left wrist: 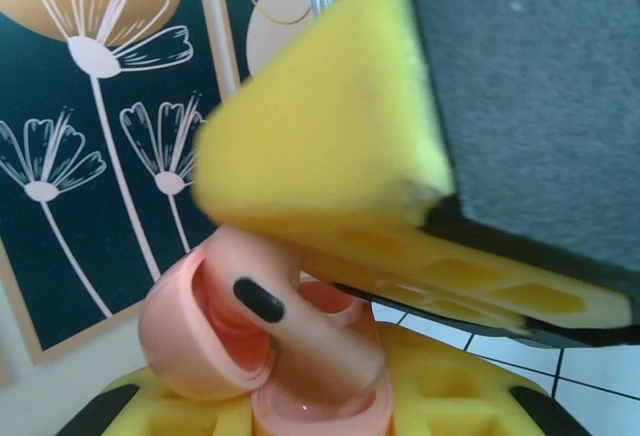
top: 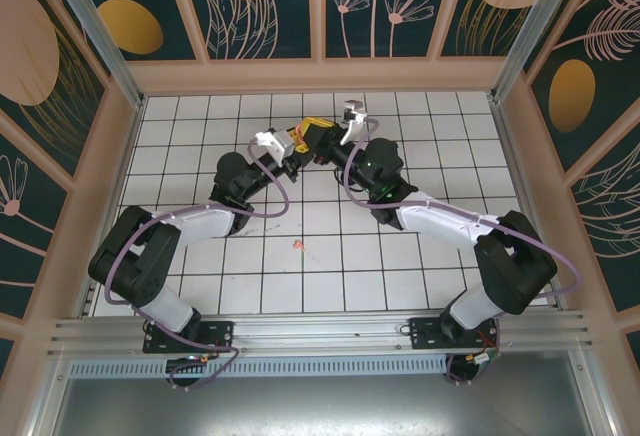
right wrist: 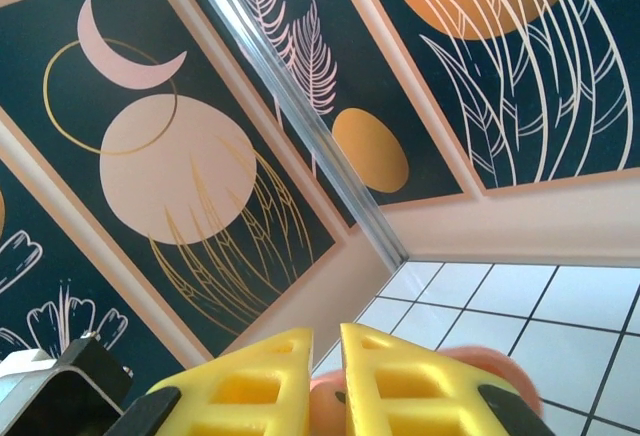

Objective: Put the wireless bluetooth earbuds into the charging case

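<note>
A case (left wrist: pixel 190 346) (open, lower left) is clamped by the left gripper (left wrist: pixel 235 291); an earbud (right wrist: pixel 323 406) seems pinched by the right gripper (right wrist: pixel 326 348).

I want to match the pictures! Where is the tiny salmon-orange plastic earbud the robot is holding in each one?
Left wrist: salmon-orange plastic earbud, bottom middle, black oval on it, leaning in the salmon-orange plastic case.
Right wrist: bottom middle, peeking between yellow fingers.
Top external: too small to tell, where the yellow fingers meet, upper middle.
Shared landmark: white tiled floor.
</note>
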